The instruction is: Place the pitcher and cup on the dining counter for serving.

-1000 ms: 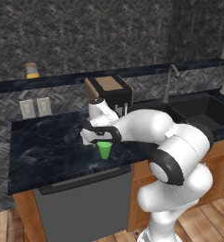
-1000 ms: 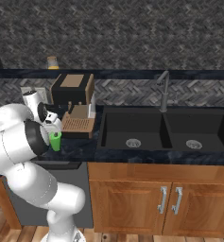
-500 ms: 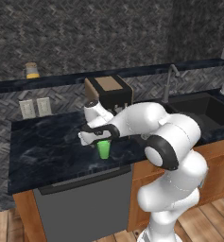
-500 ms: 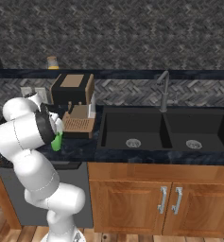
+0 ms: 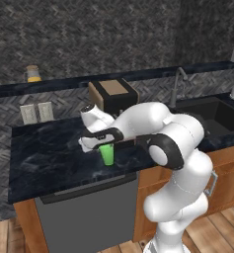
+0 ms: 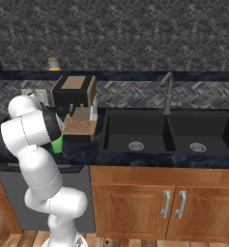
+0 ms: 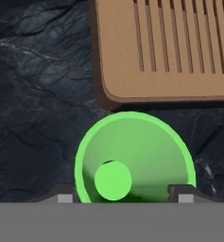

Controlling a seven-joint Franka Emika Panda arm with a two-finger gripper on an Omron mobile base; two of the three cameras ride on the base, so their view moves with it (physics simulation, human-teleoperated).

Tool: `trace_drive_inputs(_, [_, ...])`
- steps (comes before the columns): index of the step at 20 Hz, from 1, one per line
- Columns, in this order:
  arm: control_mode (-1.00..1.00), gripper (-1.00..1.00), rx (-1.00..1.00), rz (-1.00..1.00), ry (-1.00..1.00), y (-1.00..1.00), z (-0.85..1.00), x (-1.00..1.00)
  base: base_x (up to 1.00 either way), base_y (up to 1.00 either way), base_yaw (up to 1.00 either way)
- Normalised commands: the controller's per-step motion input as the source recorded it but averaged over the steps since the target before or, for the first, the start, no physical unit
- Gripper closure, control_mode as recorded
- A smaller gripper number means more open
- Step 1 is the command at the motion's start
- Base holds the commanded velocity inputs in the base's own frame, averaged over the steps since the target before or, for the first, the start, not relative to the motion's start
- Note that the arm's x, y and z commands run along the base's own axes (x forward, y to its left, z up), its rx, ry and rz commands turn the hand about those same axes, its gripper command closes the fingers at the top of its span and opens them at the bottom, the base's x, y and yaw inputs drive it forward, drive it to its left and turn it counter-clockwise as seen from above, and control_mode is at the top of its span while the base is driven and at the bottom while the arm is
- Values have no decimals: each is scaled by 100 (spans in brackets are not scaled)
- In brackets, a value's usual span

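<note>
The small green cup [image 5: 107,154] is at the front of the dark worktop [image 5: 44,158], just in front of the coffee machine's tray. My gripper [image 5: 100,143] comes down on it from above and is open over its rim. In the hand view I look into the cup [image 7: 132,158], with a fingertip [image 7: 64,197] on each side of the rim and my gripper [image 7: 122,198] centred over it. From the right base view the cup [image 6: 57,144] peeks out beside my arm. The pitcher [image 5: 33,74], with orange liquid and a tan lid, stands far back on the raised dark-topped ledge [image 5: 138,75].
A brown boxy coffee machine [image 5: 113,95] with a slatted tray [image 6: 79,127] stands right behind the cup. The black double sink [image 6: 164,132] and tap [image 6: 167,91] lie to the right. Wall outlets [image 5: 37,112] sit on the grey back wall below the ledge.
My arm's elbow and upper links have swung round to the left above the worktop. The cup and gripper have stayed almost in the same place.
</note>
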Motion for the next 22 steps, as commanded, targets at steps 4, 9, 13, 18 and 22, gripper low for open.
trace_drive_inputs(4, [-100, 100, 0, 0, 0, -2, -25, -38, 0, 0, 0])
trace_drive_inputs(9, [-100, 100, 1, 0, 0, 0, -8, -2, 0, 0, 0])
trace_drive_inputs(13, [-100, 100, 1, 0, 0, 0, 0, 0, 0, 0, 0])
trace_drive_inputs(18, [-100, 100, 0, 0, -1, 0, 0, -2, 0, 0, 0])
trace_drive_inputs(22, [-100, 100, -4, 7, -15, 0, 12, -21, 0, 0, 0])
